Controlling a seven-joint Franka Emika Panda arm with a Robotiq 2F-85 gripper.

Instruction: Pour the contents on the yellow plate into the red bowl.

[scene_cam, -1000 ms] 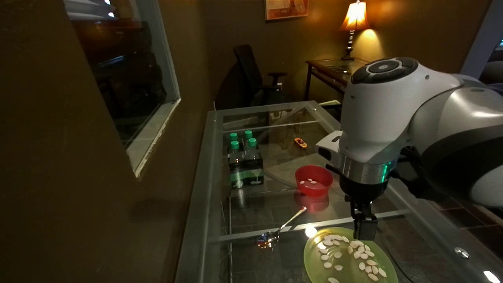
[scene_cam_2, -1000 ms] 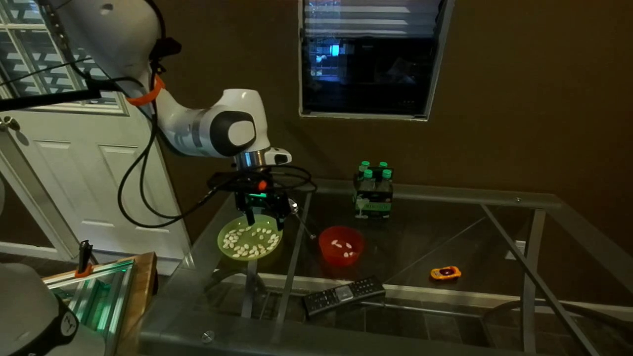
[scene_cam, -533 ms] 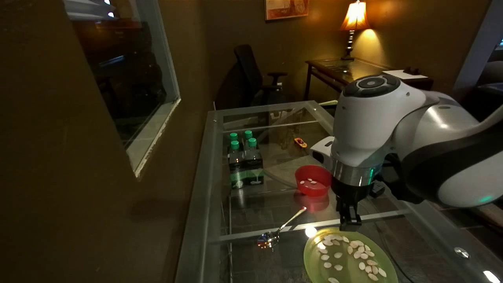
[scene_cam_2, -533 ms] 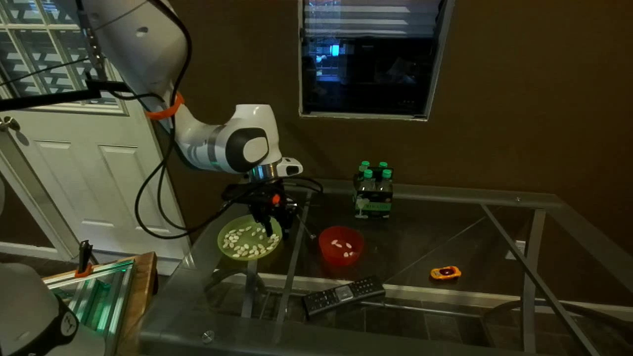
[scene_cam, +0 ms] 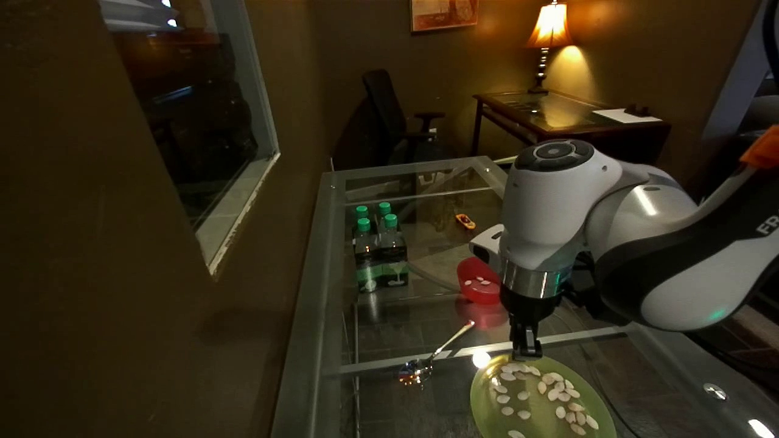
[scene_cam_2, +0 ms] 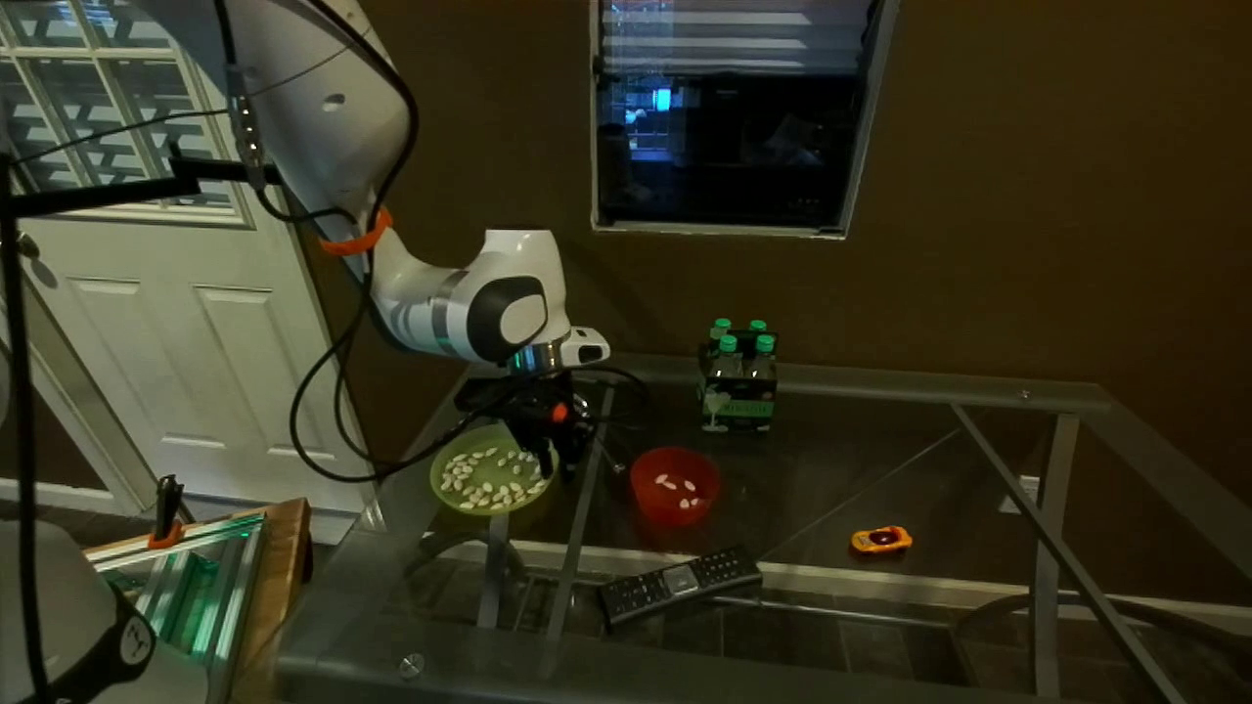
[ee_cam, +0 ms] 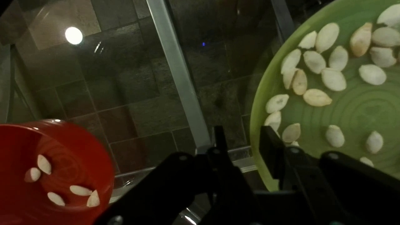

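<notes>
The spread tool (ee_cam: 243, 136) grips nothing. In the wrist view, the plate's (ee_cam: 359, 114) rim appears between its tips; the bowl (ee_cam: 73, 148), 9 o'clock from them, shows 5 seeds (ee_cam: 44, 164).

Spoon (scene_cam: 419, 369), 4 grn-cap btls (scene_cam: 366, 246), blk remote (scene_cam_2: 680, 585) & sm orange item (scene_cam_2: 881, 540) on glass tbl (scene_cam_2: 626, 667)
</notes>
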